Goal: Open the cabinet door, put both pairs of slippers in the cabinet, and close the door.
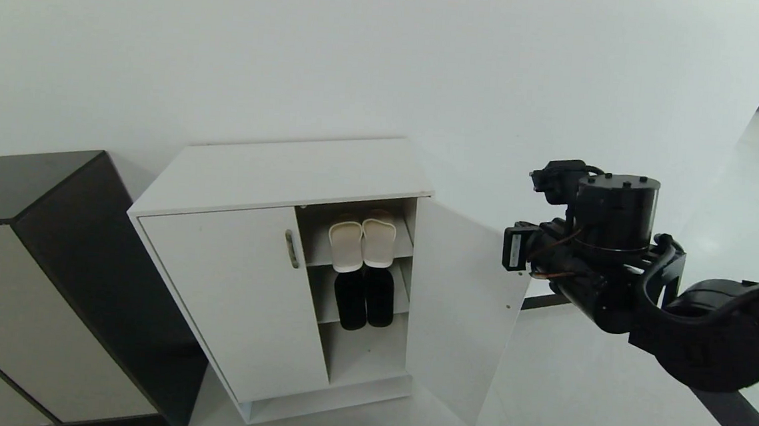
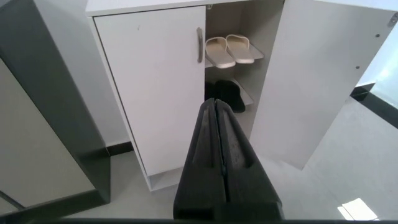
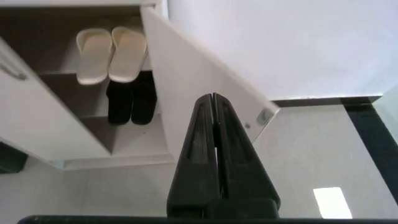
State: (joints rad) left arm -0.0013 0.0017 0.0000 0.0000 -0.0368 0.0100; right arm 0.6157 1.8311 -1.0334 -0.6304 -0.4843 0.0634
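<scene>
Plain white wall (image 1: 390,53); glossy grey floor (image 1: 573,400); black baseboard (image 1: 540,303); dark cabinet (image 1: 52,217) with pale doors at left.

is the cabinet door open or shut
Open: one door is swung outward, exposing white slippers above black slippers inside. The other door is shut.

The white cabinet (image 1: 275,172) stood with its right door (image 1: 459,312) open; white slippers (image 1: 377,239) sat shelved above black slippers (image 1: 350,301)

Bright, even light; soft shade inside the cabinet (image 1: 289,173), one glare patch on the floor (image 3: 323,155).
</scene>
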